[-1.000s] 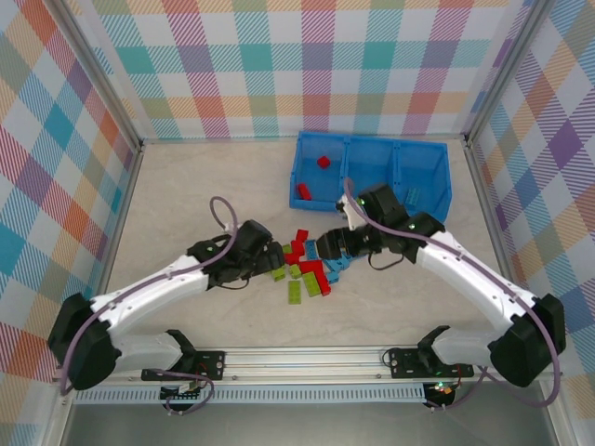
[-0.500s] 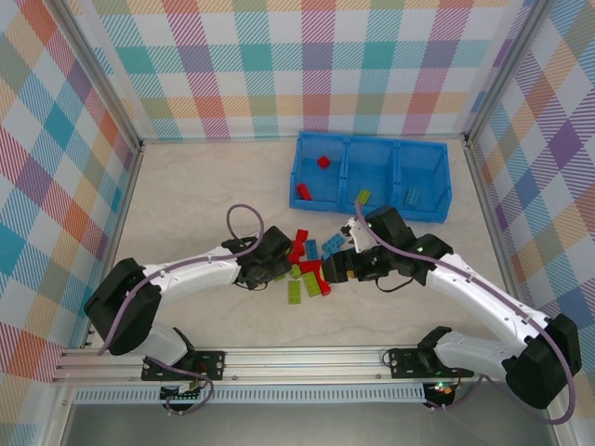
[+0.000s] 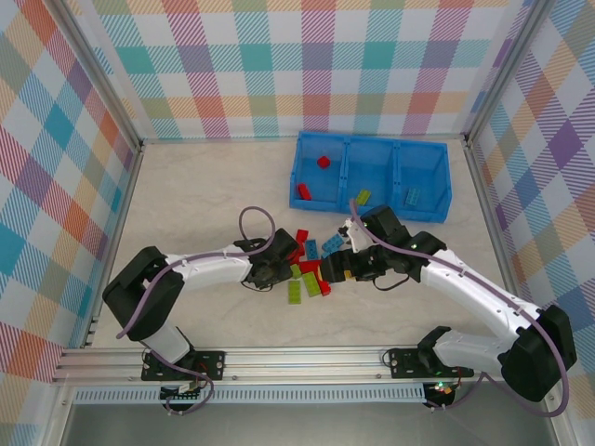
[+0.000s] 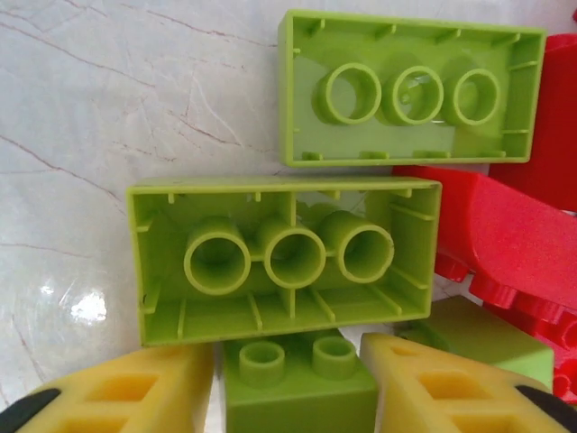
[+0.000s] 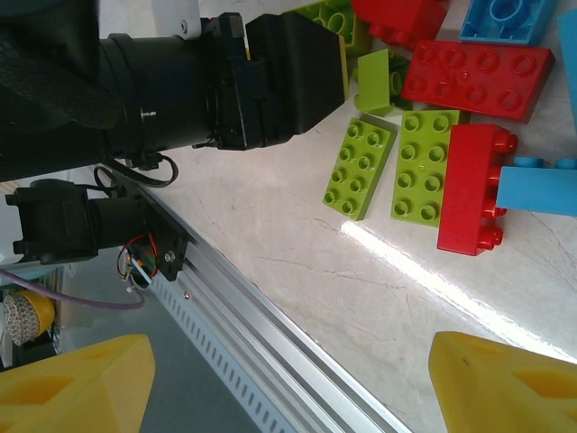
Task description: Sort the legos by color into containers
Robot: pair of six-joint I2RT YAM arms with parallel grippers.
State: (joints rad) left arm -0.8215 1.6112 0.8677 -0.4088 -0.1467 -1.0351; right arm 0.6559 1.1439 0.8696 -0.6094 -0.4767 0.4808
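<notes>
While my right gripper [image 5: 288, 383] hangs spread wide and empty at the edge of the legos [image 3: 307, 265] piled on the table [image 3: 186, 204], my left gripper [image 4: 287, 359] sits narrow around a small lime brick [image 4: 299, 395]. Can't tell if it's actually pinched tbh. Past the pile, the blue tray [image 3: 372, 139] has two reds, one lime and one blue in separate compartments.
</notes>
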